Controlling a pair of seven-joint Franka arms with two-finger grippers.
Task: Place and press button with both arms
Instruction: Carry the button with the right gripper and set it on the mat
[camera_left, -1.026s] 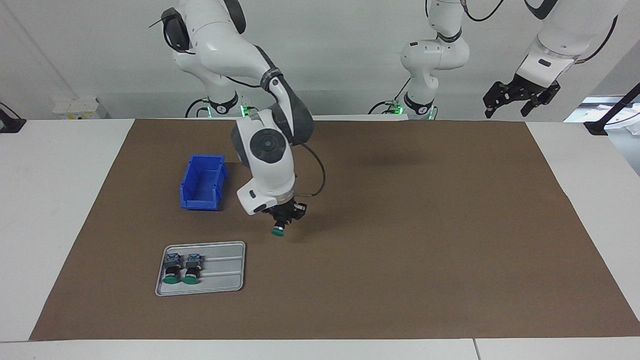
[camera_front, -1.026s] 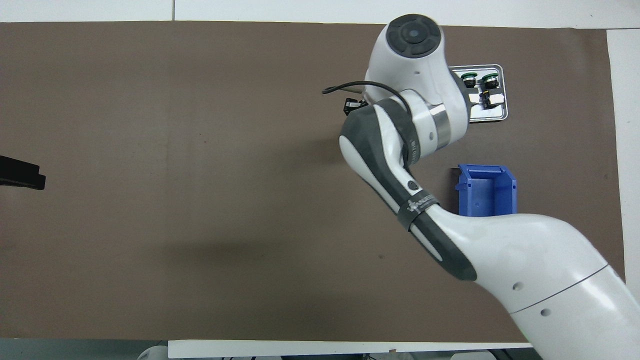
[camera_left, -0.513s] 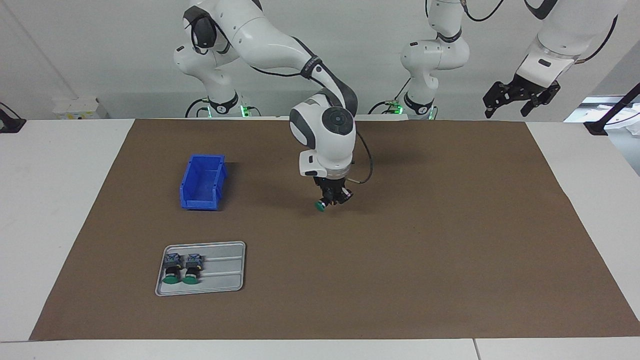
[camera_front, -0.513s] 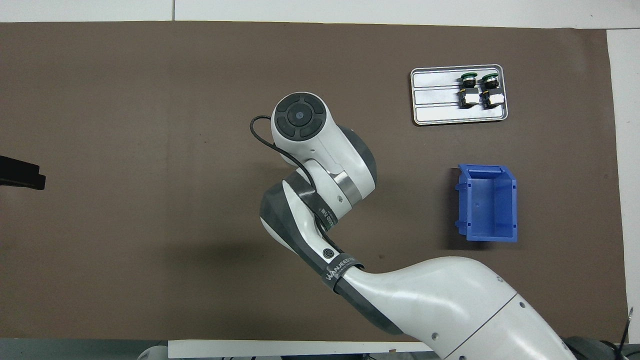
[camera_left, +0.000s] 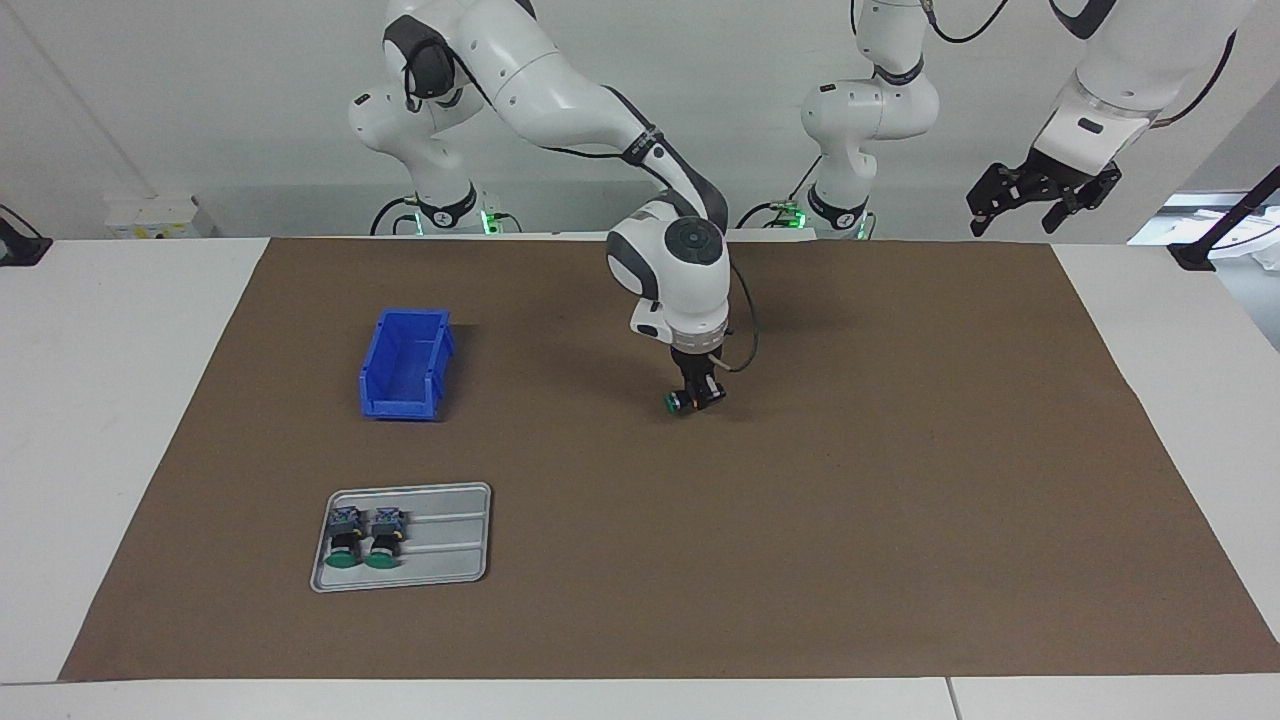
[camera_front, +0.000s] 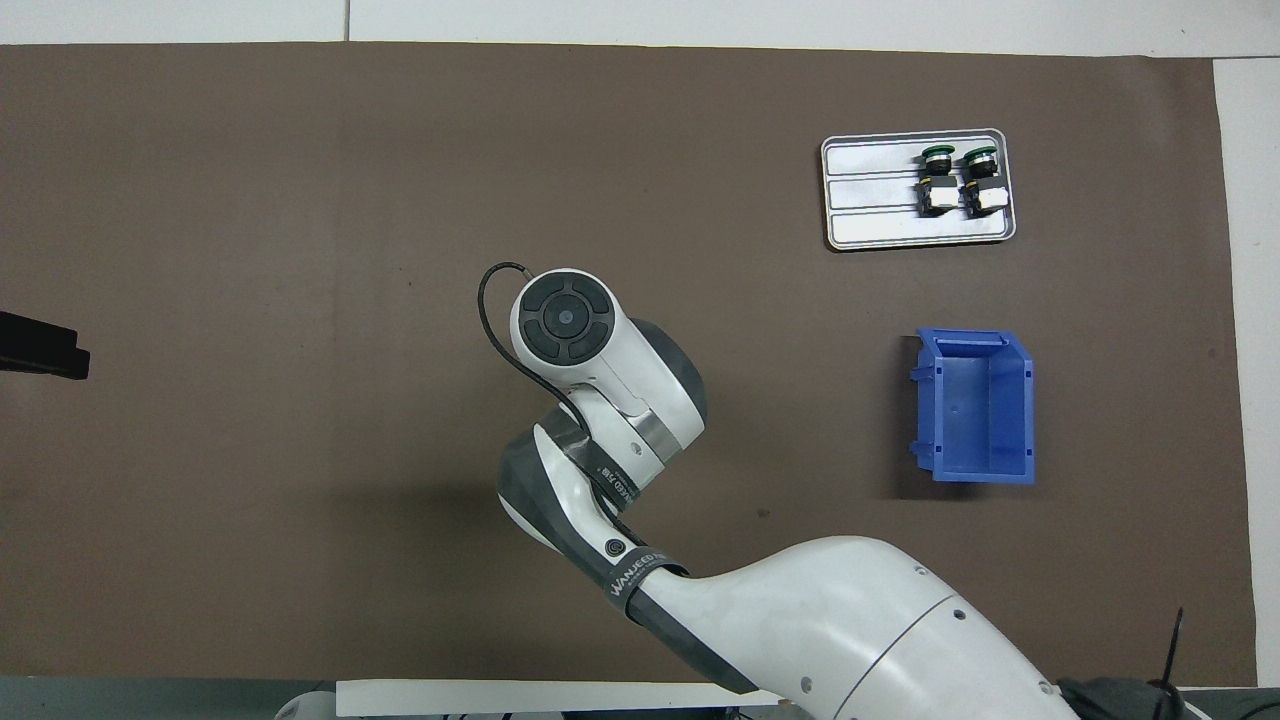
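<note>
Two buttons (camera_left: 360, 535) lie side by side in the grey tray (camera_left: 450, 530) in the facing view, while a third, the button (camera_left: 674, 402) of the task, is clamped in the right gripper (camera_left: 697, 396) low over the middle of the brown mat (camera_left: 900, 480), not yet set down. The left gripper (camera_left: 1040, 192) waits raised at its own end, fingers apart. By my reading, picking is done; placing and pressing remain. A blue bin (camera_left: 405, 362) stands nearer the robots than the tray.

From overhead, the right arm (camera_front: 800, 610) hides the held button; a band on it reads roughly "WANJEED".
</note>
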